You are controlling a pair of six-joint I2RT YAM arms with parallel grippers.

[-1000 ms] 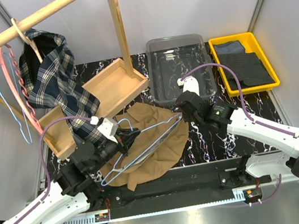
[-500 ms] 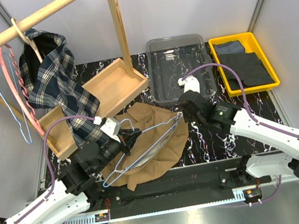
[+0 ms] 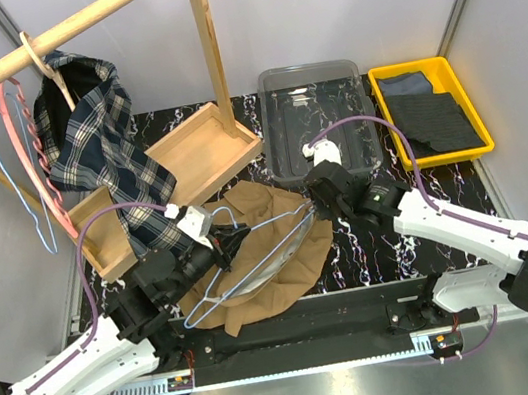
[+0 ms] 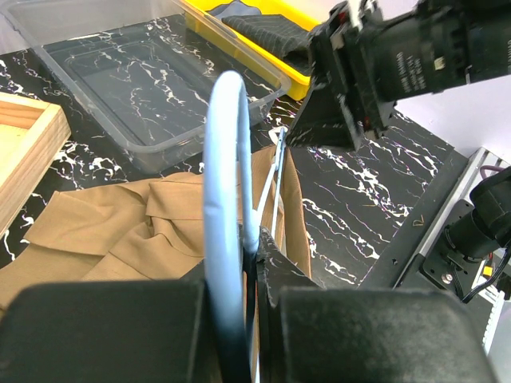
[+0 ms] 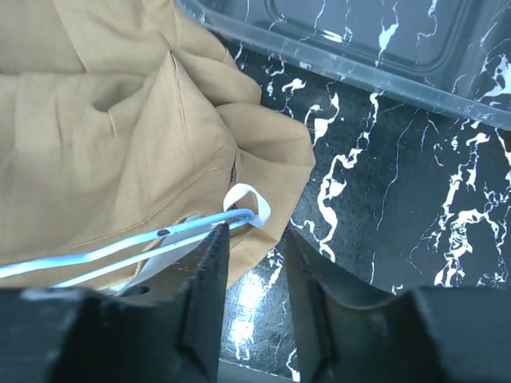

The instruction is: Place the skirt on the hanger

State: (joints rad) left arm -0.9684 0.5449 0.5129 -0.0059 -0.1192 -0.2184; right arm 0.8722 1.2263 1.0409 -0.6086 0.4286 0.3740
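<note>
1. Left gripper (image 4: 247, 267): clamped on the hook of the hanger (image 4: 223, 159), which rises between the jaws. This grip at the hook probably serves to fix the wire frame so the far end can be worked. From this hand, the frame extends forward and to the right, raised at a low angle above the table (image 3: 374, 250).

2. Skirt (image 3: 278, 281): lies bunched on the table directly below and ahead of the left gripper, under the frame. It is not gripped by either hand.

3. Loop (image 5: 249, 203): a white tape loop at the skirt edge sits hooked over the far corner of the hanger. This appears to be the first attachment point; the rest of the skirt is not yet hung.

4. Right gripper (image 5: 255, 235): jaws moderately apart, holding nothing. The hanger corner and the loop sit just ahead of its left finger (image 5: 209, 271), close to touching; contact cannot be confirmed. The skirt spreads forward and left of this hand. The clear bin (image 5: 383, 72) lies ahead and to the right, apart from the cloth.

5. Judgement: the open jaws are placed to pinch either the loop or the skirt edge.
</note>
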